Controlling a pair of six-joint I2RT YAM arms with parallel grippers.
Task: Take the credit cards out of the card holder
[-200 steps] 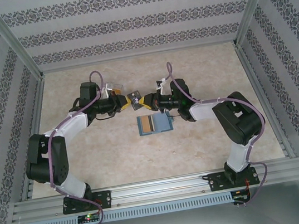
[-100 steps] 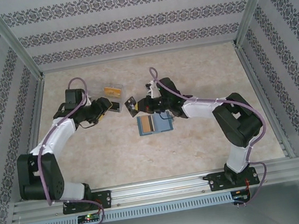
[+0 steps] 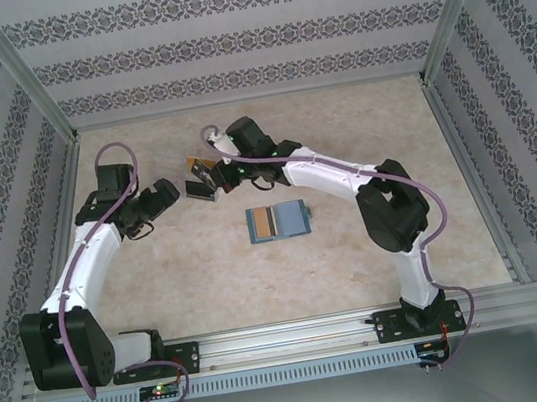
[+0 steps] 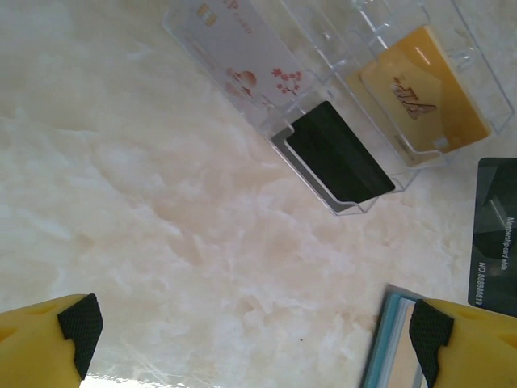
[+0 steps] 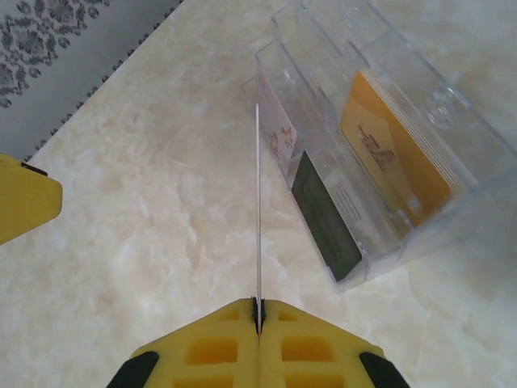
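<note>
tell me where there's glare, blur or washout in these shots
top external: even light, no hard shadows or glare. left wrist: the marble table washes out bright at lower left, and the clear tray walls catch highlights. right wrist: the card in the right hand is edge-on, a thin line; tray rims glint.

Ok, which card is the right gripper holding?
The thin edge-on card pinched in the right gripper; the gold card, black card and white card sit in the clear tray.
</note>
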